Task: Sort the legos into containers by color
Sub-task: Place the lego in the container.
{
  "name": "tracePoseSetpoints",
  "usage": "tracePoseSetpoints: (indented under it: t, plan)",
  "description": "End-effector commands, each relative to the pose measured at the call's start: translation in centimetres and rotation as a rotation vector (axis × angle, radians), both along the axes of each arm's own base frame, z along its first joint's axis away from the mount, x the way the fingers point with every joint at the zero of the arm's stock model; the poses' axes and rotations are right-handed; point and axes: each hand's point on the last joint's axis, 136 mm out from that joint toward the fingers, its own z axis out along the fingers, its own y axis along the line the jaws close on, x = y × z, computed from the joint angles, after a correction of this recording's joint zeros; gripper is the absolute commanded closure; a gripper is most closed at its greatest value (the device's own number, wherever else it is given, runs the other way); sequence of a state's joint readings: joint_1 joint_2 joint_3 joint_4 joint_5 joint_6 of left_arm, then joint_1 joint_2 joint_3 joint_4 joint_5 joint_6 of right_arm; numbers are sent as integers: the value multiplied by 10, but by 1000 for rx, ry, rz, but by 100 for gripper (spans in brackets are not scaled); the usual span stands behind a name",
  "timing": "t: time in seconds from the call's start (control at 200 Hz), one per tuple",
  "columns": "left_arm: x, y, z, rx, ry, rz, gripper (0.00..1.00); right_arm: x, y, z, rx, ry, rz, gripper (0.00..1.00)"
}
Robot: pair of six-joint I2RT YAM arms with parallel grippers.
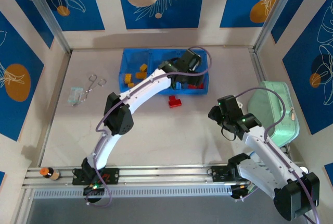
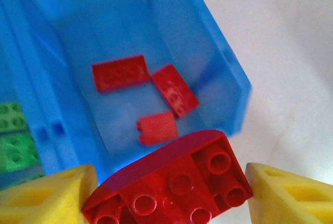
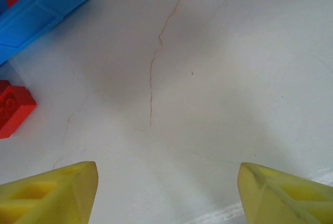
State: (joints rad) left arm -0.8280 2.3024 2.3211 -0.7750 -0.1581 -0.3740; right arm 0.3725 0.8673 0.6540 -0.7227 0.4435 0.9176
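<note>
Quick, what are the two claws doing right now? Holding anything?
Left gripper: letting go of a red lego, above the blue tray.
Right gripper: open, holding nothing.

Glossy red plastic brick (image 2: 171, 182), translucent blue plastic tray (image 2: 223, 62), smooth matt tabletop (image 3: 218, 78).

scissors (image 1: 93, 84) left on table (image 1: 182, 135) | clear packet (image 1: 76, 95) just beside them | mint-green case (image 1: 274, 112) at right edge

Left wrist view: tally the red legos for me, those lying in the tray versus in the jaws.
Red legos lying in the tray: 3
Red lego in the jaws: 1
Total: 4
</note>
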Motion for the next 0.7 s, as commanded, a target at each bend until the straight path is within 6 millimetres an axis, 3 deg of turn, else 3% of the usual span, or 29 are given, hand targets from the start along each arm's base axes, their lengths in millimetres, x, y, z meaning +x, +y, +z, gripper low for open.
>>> tracePoseSetpoints:
  t: [0.0, 0.205, 0.44, 0.695]
  plan:
    - [21, 15, -18, 54, 17, -12, 29, -9, 0, -1, 18, 20, -4, 29]
    - [46, 16, -4, 5, -43, -32, 27, -11, 3, 2, 33, 14, 4, 29]
    - [51, 1, 8, -52, -87, -80, 24, -12, 10, 1, 40, 15, 18, 29]
    - [52, -1, 11, -57, -88, -91, 17, -13, 16, 0, 32, 20, 35, 30]
